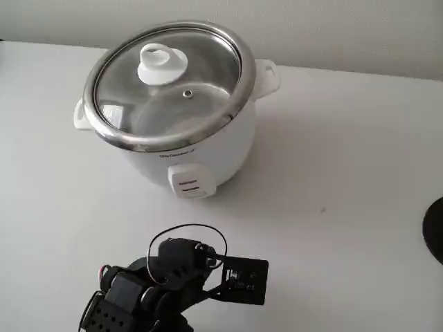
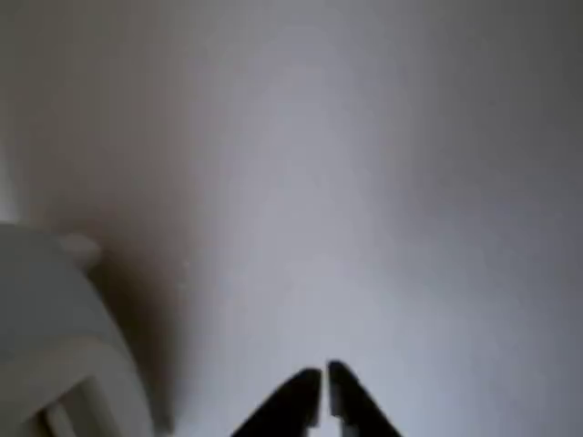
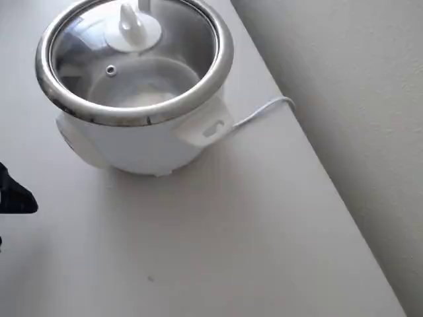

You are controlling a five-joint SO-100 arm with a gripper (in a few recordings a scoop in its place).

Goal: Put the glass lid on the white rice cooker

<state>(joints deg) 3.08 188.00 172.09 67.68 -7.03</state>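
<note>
- The end effector (image 2: pixel 322 393) is nearest in the wrist view. Its two black tips sit almost together, with just a thin gap. It holds nothing and touches only the table.
- In the fixed view the black arm (image 1: pixel 166 283) is at the near edge of the white table (image 1: pixel 346 207), well apart from the white rice cooker (image 1: pixel 187 149).
- The glass lid (image 1: pixel 166 83) already lies on the cooker's steel rim. Its white knob (image 1: pixel 162 63) points up, and it looks a bit tilted in the fixed view.
- I think the job is nearly done. To finish well, the arm should keep clear of the cooker so it does not bump the lid.
- In the overhead view a white cord (image 3: pixel 261 112) trails off to the right.
</note>
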